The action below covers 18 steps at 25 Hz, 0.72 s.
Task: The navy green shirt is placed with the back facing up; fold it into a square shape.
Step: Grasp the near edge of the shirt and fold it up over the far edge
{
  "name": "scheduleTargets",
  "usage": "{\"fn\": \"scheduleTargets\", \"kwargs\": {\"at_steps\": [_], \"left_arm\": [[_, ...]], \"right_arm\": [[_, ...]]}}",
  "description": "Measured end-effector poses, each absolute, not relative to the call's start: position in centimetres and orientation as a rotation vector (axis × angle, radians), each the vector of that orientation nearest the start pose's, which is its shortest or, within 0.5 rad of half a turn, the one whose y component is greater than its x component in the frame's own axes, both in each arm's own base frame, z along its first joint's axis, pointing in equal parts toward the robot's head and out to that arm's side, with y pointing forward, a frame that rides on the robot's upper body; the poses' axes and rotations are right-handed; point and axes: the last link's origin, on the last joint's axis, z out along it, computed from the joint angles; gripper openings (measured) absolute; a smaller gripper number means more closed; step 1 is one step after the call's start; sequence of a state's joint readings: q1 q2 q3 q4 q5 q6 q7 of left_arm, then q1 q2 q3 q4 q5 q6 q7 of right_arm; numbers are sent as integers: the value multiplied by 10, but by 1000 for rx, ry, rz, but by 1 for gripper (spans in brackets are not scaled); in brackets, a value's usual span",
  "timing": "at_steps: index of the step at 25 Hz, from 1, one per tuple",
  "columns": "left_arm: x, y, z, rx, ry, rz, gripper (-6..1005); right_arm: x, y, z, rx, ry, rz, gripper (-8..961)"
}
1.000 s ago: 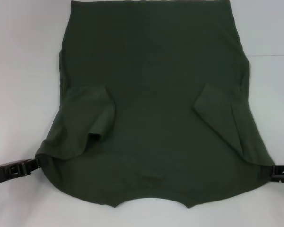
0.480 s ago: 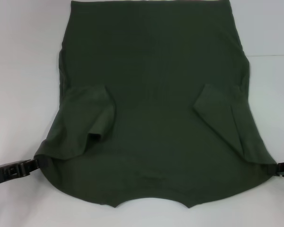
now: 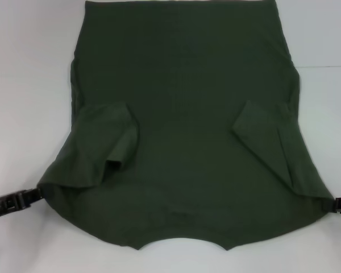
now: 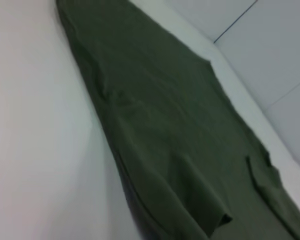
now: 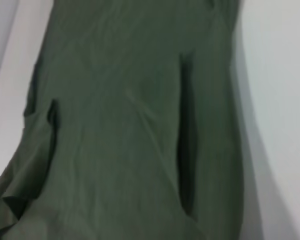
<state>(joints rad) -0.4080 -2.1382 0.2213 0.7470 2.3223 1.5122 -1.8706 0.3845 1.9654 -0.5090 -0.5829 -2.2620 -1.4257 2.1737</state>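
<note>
On the white table (image 3: 28, 85): navy green shirt (image 3: 187, 114), both sleeves folded inward, shoulder corners apparently pinched by left gripper (image 3: 33, 195) and right gripper (image 3: 336, 205), presumably for lifting the collar end over.

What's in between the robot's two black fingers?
The navy green shirt, in the head view. It spans from the left gripper to the right gripper, both sleeves folded inward.

The navy green shirt (image 3: 187, 114) lies spread on the table (image 3: 28, 85) (both sleeves folded inward).
</note>
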Motion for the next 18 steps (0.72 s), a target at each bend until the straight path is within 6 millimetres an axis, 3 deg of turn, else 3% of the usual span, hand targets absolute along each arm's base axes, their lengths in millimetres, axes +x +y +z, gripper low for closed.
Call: {"fn": "scheduleTargets", "kwargs": {"at_steps": [6,18], "left_arm": [[-352,269,38,-2084,-1590,-838,22],[-360,237,51,-2008,-1661,-965,23]], "right_arm": [[380,268,44,-2045,1856,600,52],[392,218,57,-2042,1795,767,64]]}}
